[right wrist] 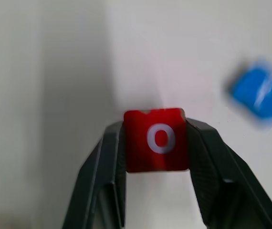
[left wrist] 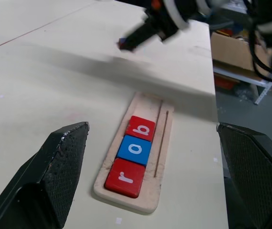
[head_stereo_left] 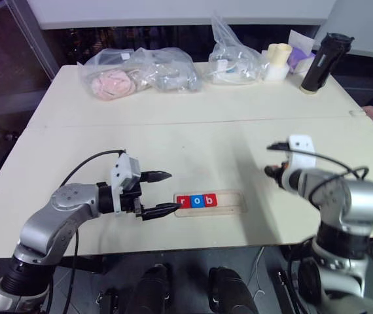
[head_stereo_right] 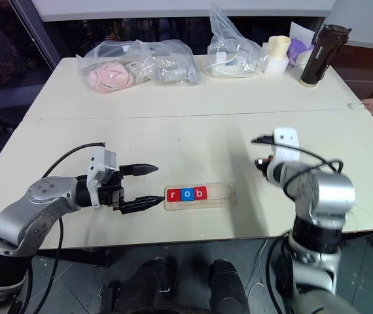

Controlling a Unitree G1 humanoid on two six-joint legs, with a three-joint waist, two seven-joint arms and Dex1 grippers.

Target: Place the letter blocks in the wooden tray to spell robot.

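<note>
Between the right end effector's (right wrist: 157, 143) clenched fingers sits a red o tile (right wrist: 157, 139), light, stiff, slick, best pinched by 2 opposite edges; tray (head_stereo_left: 232, 202) holds r, o, b; left end effector (head_stereo_left: 158, 193) gapes beside it

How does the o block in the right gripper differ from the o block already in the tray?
The held o block is red; the tray's o block is blue. The held one is clamped between the right gripper's fingers above the table; the blue one lies flat in the wooden tray, between the r block and b block. Both are square tiles with a white lowercase o.
</note>
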